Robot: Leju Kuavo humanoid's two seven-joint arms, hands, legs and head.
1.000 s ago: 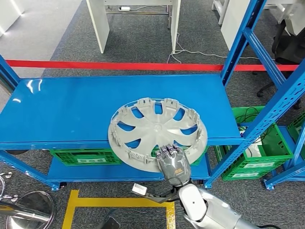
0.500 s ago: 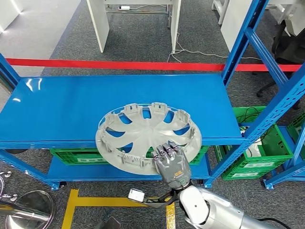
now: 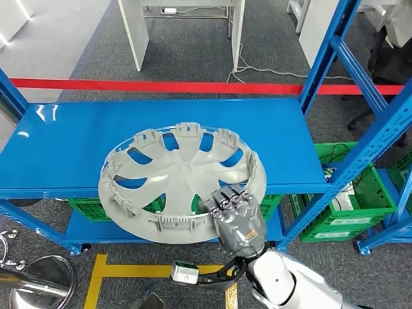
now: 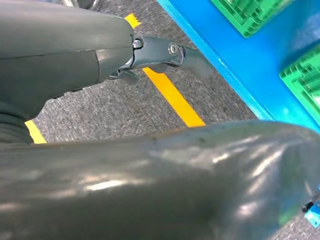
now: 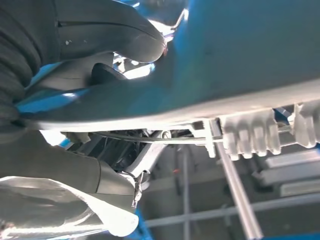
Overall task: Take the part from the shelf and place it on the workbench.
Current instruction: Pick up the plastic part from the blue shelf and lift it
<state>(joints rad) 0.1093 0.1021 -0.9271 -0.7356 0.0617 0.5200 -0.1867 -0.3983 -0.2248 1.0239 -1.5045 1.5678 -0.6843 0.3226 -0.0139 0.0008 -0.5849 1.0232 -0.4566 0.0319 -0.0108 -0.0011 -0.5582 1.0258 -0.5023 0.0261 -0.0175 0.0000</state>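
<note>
The part is a grey plastic hubcap (image 3: 179, 174) with curved spokes and clips round its rim. It hangs partly over the front edge of the blue shelf (image 3: 73, 141), tilted toward me. My right hand (image 3: 238, 219) grips its near right rim, fingers over the top. In the right wrist view the rim runs across between the right hand's fingers, its clips to the right, with the thumb under the rim. In the left wrist view my left hand (image 4: 170, 50) hangs over the grey carpet with a finger stretched out, holding nothing.
A slanted blue shelf upright (image 3: 369, 151) stands to the right of the hubcap. Green crates (image 3: 359, 199) sit on the lower level. Red tape (image 3: 145, 87) runs behind the shelf, yellow floor marking (image 3: 145, 270) in front. A round metal base (image 3: 38, 280) is at the lower left.
My right hand has drawn the hubcap leftward and toward me, so more of it hangs past the shelf's front edge. It looks larger and closer.
</note>
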